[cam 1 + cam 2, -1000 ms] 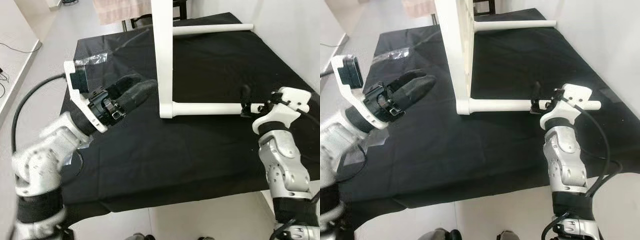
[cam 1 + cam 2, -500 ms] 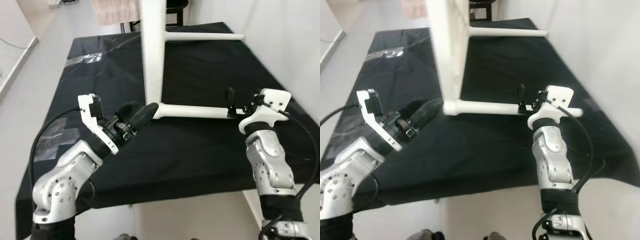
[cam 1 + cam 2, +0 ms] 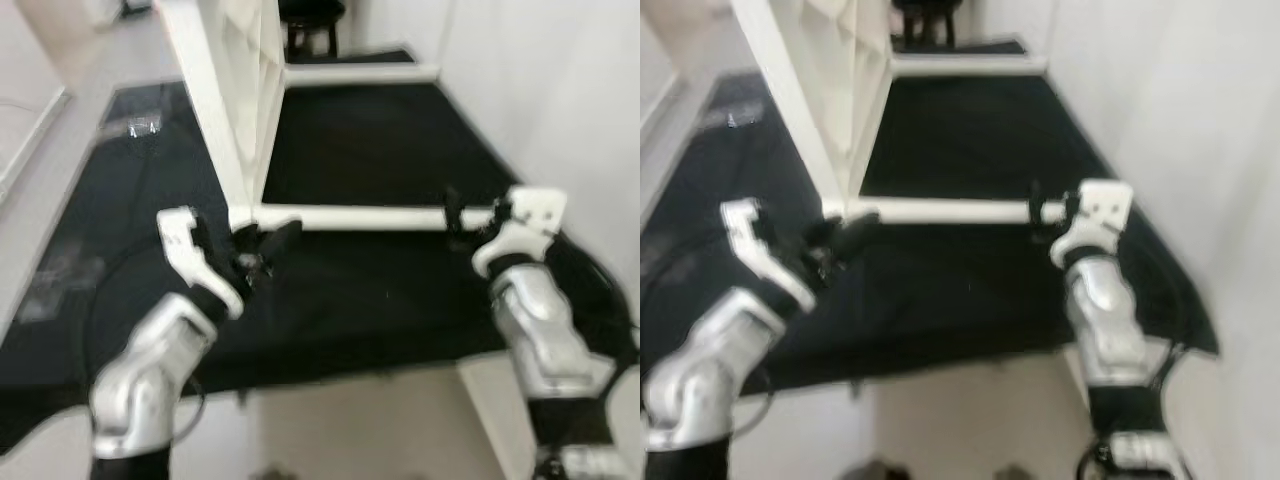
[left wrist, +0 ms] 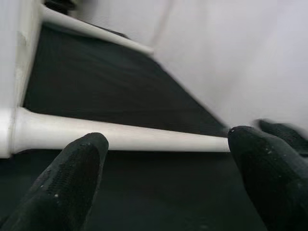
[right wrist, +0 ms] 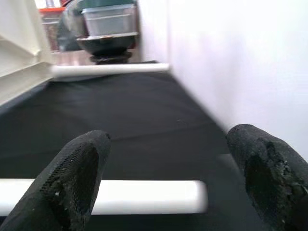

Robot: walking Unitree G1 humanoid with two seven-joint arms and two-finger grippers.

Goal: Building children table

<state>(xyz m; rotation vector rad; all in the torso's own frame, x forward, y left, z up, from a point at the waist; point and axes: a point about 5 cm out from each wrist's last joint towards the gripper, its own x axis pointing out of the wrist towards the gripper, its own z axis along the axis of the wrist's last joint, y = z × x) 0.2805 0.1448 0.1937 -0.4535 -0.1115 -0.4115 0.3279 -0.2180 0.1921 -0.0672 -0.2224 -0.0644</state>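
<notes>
White children's table (image 3: 243,120) with white legs (image 3: 360,216) lies on a plain black cloth (image 3: 370,150). Both arms are silver, and the fingers (image 4: 72,180) black.

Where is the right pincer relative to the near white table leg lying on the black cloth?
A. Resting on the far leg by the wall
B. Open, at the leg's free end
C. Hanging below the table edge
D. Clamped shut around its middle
B: the right wrist view shows the right pincer with both fingers spread wide and the rounded free end of the near white leg lying between them on the black cloth.
</notes>
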